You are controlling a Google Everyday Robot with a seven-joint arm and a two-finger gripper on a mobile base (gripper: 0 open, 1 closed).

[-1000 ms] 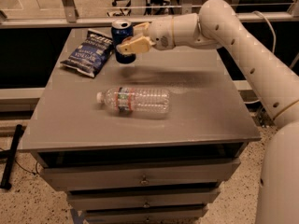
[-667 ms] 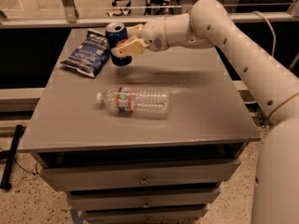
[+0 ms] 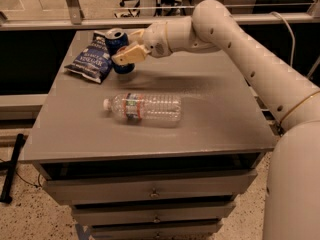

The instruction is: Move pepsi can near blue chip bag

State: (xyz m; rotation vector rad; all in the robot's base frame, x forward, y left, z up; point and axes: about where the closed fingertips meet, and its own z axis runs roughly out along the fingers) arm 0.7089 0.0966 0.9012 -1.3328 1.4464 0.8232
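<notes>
The pepsi can (image 3: pixel 116 40) is dark blue with a silver top. It is at the back left of the grey table (image 3: pixel 210 114), tilted, right beside the blue chip bag (image 3: pixel 91 60). The bag lies flat with white lettering. My gripper (image 3: pixel 128 48) reaches in from the right and is letting go of the can; one tan finger (image 3: pixel 129 55) crosses its front. The can's middle is hidden behind the finger.
A clear plastic bottle (image 3: pixel 144 107) lies on its side in the middle of the table, cap to the left. My white arm (image 3: pixel 250 54) spans the back right. Drawers (image 3: pixel 150 189) sit under the tabletop. A railing runs behind the table.
My gripper has carried the can a little to the left, closer to the chip bag. The bottle and bag have not moved.
</notes>
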